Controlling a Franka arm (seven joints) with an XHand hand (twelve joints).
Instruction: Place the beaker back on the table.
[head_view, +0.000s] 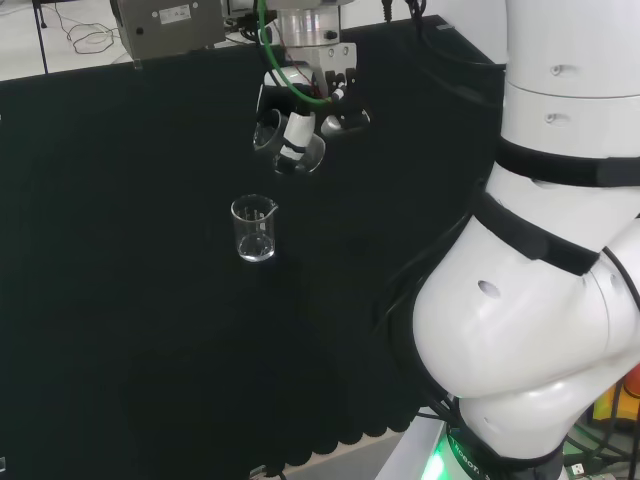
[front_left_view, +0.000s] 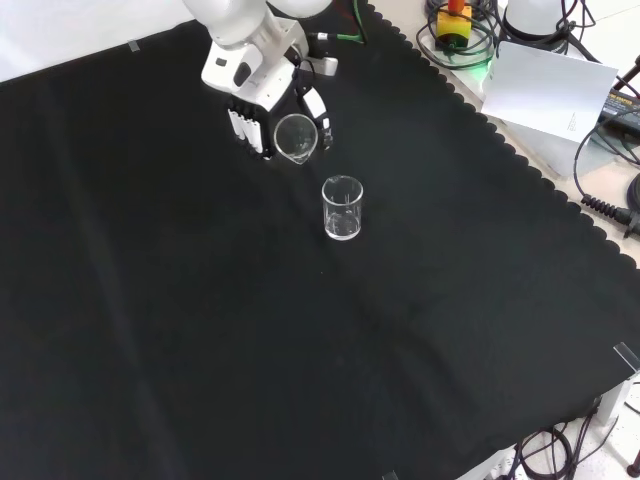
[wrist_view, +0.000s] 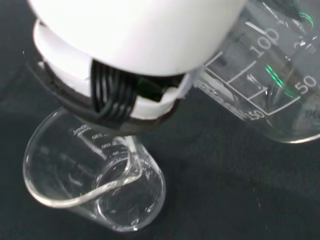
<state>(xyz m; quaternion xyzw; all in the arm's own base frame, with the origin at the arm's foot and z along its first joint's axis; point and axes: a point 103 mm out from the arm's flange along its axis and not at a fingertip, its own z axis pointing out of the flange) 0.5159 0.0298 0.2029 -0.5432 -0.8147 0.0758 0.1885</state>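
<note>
The hand (front_left_view: 262, 95) has its fingers curled round a clear glass beaker (front_left_view: 297, 137), held tilted above the black cloth (front_left_view: 180, 330) with its mouth turned toward the front camera. In the head view the held beaker (head_view: 290, 140) hangs at the far middle of the bench, under the wrist. A second beaker (front_left_view: 342, 207) stands upright on the cloth just near of the hand in the front view, apart from the held one; it looks empty, though clear glass makes that hard to judge
</note>
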